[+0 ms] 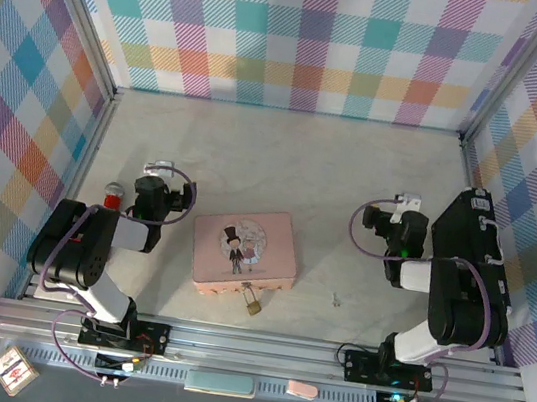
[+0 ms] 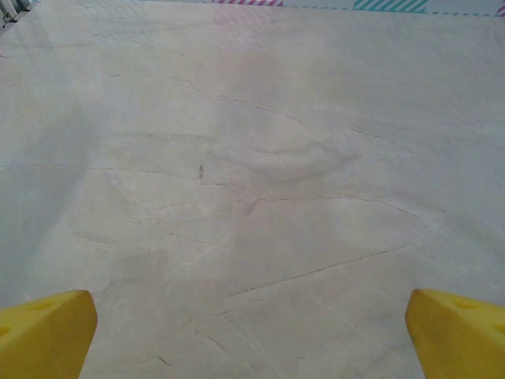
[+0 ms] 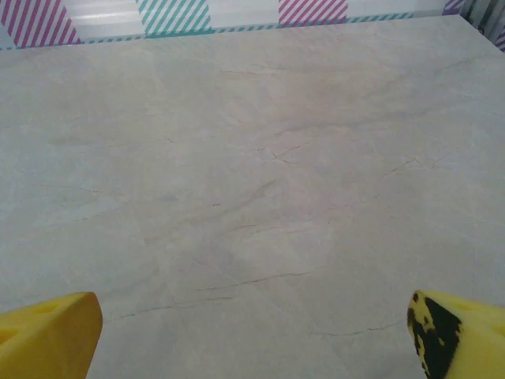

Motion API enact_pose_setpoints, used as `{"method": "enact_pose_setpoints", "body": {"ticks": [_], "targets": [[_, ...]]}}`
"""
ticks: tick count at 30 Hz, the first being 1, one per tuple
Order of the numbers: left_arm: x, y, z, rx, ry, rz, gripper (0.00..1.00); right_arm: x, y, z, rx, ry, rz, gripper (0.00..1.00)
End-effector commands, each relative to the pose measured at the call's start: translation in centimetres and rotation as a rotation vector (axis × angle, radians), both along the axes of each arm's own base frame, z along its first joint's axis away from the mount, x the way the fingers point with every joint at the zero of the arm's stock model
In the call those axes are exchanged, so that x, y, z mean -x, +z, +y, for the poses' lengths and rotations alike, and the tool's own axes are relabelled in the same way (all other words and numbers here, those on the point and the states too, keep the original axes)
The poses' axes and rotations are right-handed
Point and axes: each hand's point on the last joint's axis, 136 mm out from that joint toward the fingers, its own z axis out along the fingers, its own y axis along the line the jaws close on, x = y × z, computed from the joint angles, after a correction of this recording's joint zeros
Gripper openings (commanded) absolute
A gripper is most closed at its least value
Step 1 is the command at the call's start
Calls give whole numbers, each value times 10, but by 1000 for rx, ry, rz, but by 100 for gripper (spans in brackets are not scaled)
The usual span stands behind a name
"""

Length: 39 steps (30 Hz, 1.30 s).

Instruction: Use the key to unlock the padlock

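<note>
A tiny brass padlock (image 1: 254,305) with a thin silver shackle hangs at the front edge of the pink illustrated tin (image 1: 245,248), near the table's front middle. The small silver key (image 1: 335,297) lies flat on the marble table to the tin's right. My left gripper (image 1: 159,169) rests to the tin's left, open, with its yellow fingertips (image 2: 47,332) wide apart over bare table. My right gripper (image 1: 402,202) sits to the right of the tin and behind the key, also open, with yellow fingertips (image 3: 49,332) spread over bare marble. Neither gripper holds anything.
A red-and-silver toy microphone (image 1: 113,195) lies by the left arm. Plaid walls enclose the table on three sides. An aluminium rail (image 1: 257,346) runs along the near edge, with a card (image 1: 12,368) and small items below it.
</note>
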Motion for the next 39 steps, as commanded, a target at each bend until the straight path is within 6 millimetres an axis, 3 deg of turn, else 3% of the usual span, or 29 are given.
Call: {"method": "enact_pose_setpoints", "body": {"ticks": [1, 26, 33, 36, 39], "targets": [[-3, 6, 1, 16, -1, -20, 100, -3, 7, 1, -3, 12, -21, 99], [-2, 10, 4, 12, 14, -31, 100, -2, 8, 2, 0, 22, -27, 99], [22, 52, 19, 14, 110, -132, 100, 11, 31, 21, 39, 116, -61, 99], [34, 80, 28, 58, 182, -151, 100, 20, 51, 31, 37, 149, -49, 99], [45, 112, 35, 164, 257, -171, 100, 31, 84, 46, -31, 208, -72, 99]]}}
